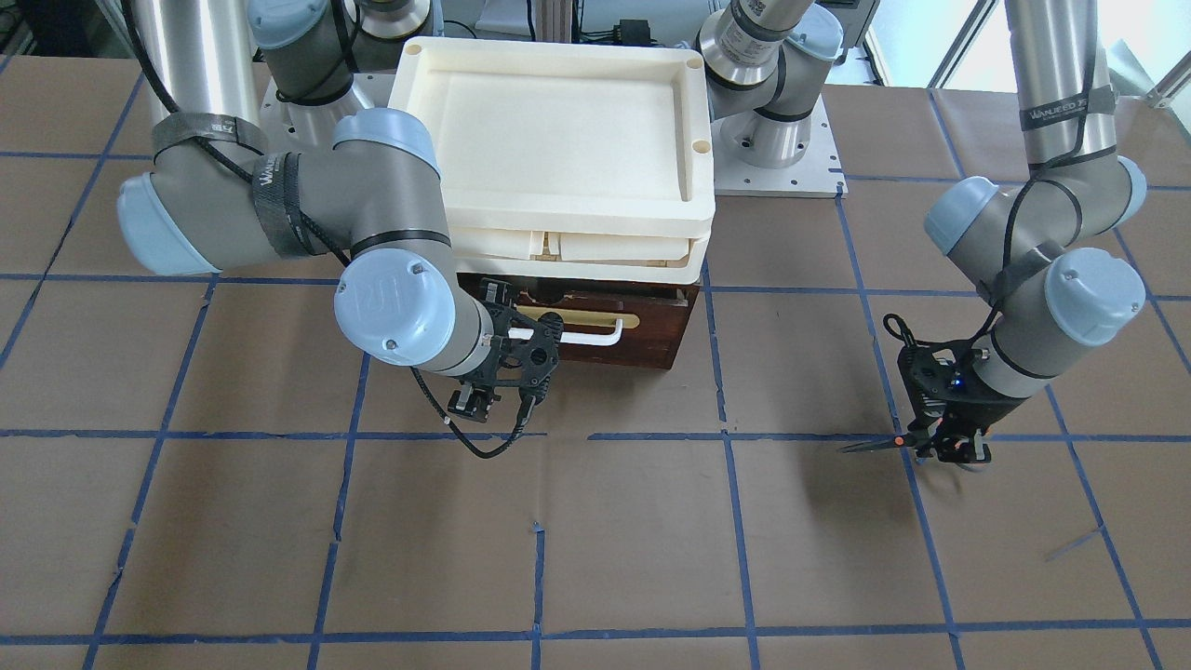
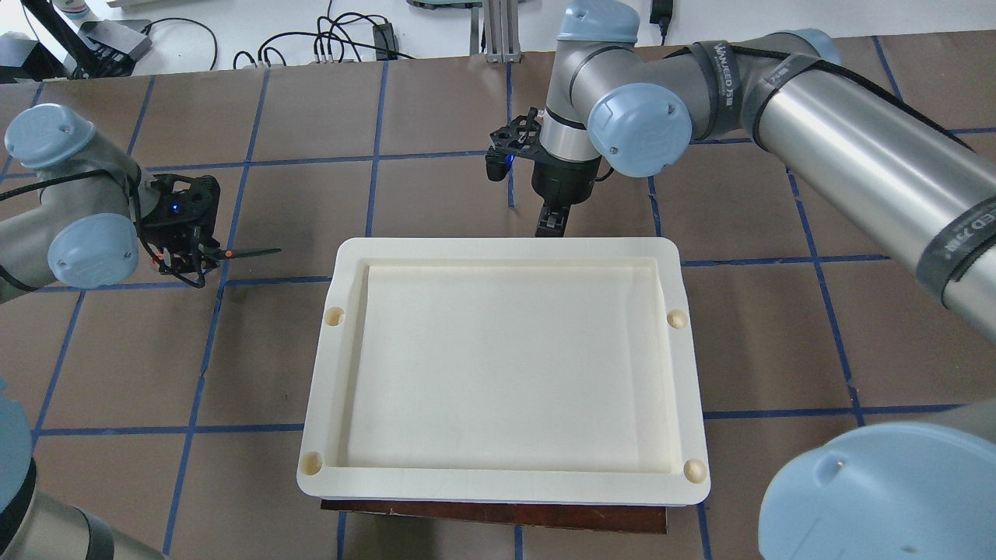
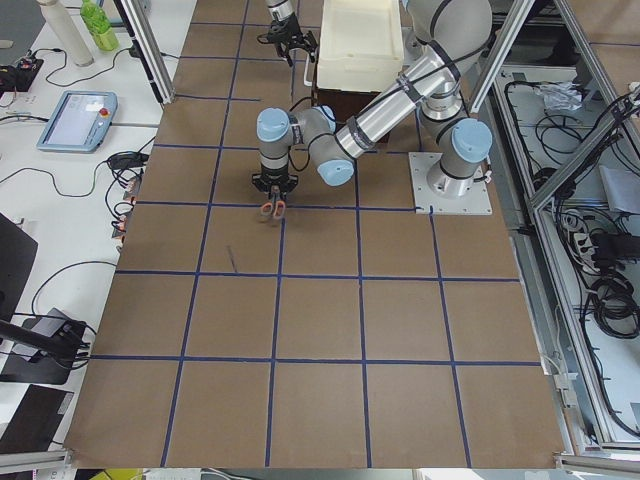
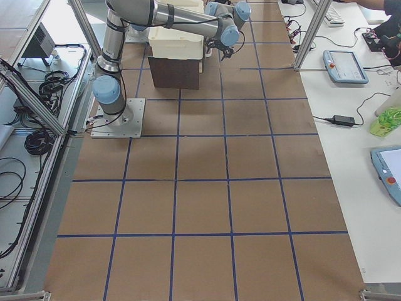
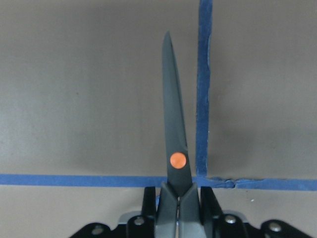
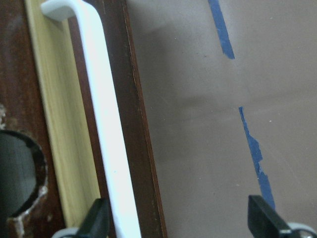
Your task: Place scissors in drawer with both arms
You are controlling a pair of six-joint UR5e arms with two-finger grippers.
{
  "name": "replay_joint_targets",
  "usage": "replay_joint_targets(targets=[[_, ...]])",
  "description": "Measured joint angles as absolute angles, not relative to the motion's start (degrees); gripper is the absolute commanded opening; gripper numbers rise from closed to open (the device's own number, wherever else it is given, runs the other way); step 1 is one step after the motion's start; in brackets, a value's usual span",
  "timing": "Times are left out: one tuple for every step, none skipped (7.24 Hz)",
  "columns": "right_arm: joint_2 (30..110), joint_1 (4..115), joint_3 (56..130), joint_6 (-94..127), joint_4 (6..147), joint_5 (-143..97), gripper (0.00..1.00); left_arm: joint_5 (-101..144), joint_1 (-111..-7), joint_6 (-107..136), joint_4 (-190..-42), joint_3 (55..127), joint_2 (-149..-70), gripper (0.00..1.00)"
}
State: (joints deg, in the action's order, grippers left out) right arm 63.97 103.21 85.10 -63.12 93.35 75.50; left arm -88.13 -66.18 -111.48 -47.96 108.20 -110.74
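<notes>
The scissors [image 5: 174,144] have an orange pivot dot and closed dark blades. My left gripper [image 5: 178,198] is shut on their handles and holds them just above the table, blades level, to the drawer's side [image 1: 875,444] [image 2: 249,253]. The dark brown drawer [image 1: 651,326] is closed, with a brass plate and a white bar handle [image 1: 582,337]. My right gripper [image 1: 530,321] is open at the drawer front. In the right wrist view the handle [image 6: 106,134] runs just inside one of its fingers [image 6: 98,220]; it is not clamped.
Stacked cream plastic trays [image 1: 558,121] sit on top of the drawer box and hide it from above [image 2: 506,358]. The brown paper table has a grid of blue tape lines [image 1: 726,437]. The arm base plates [image 1: 782,167] stand behind the trays.
</notes>
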Motion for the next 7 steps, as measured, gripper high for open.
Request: replay_joint_targets(targets=[[63.9,103.21,85.2,-63.11,93.54,75.48,1.0,-87.96,-66.28,-110.94,-48.23,108.06,-110.44,0.13],[63.88,103.22,85.21,-63.12,93.91,75.44,1.0,-87.87,-66.45,-110.31,-48.35,107.9,-110.13,0.13],[63.87,103.22,85.19,-63.16,94.18,75.42,1.0,-87.68,-66.6,-109.4,-48.73,107.59,-109.69,0.13],[63.84,103.24,85.19,-63.18,94.44,75.41,1.0,-87.35,-66.66,-108.66,-49.69,107.07,-109.15,0.13],[63.79,103.26,85.2,-63.21,94.66,75.41,1.0,-87.14,-66.71,-108.26,-50.8,106.38,-108.72,0.13],[63.76,103.26,85.19,-63.25,94.77,75.43,1.0,-87.06,-66.82,-108.11,-51.84,105.73,-108.39,0.13],[63.71,103.27,85.15,-63.27,94.85,75.46,1.0,-87.03,-67.04,-107.96,-53.12,105.25,-107.63,0.13]])
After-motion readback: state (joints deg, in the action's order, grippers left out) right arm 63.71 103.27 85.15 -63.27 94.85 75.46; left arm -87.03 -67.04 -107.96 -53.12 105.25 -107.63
